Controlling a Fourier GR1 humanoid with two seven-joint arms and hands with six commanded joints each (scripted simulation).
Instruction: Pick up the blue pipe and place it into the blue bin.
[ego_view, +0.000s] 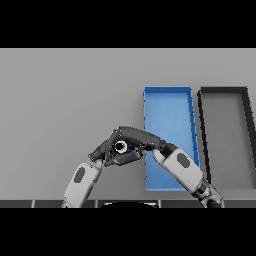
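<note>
The right hand (135, 137) was seen just left of the blue bin (170, 107), with its fingers curled around the blue pipe (121, 146). The pipe was pinched between the fingers above and the thumb below. Only one round open end of the pipe could be seen, pale with a dark hole. A little blue showed next to it.

The left hand (101, 151) was pressed up close on the far side of the pipe from the bin. It could not be told if its fingers were curled or straight.

The pipe was held near the bin's left wall, not yet over the inside of the bin.

The pipe was judged to be light, hard and stiff. It looked smooth, so it could slip or roll. A hold around its middle was thought best.

The open end was turned toward the camera, so the long way of the pipe was judged to run away from the viewer. Most of its length was hidden.

A dark grey bin (227, 140) was set just right of the blue bin.
</note>
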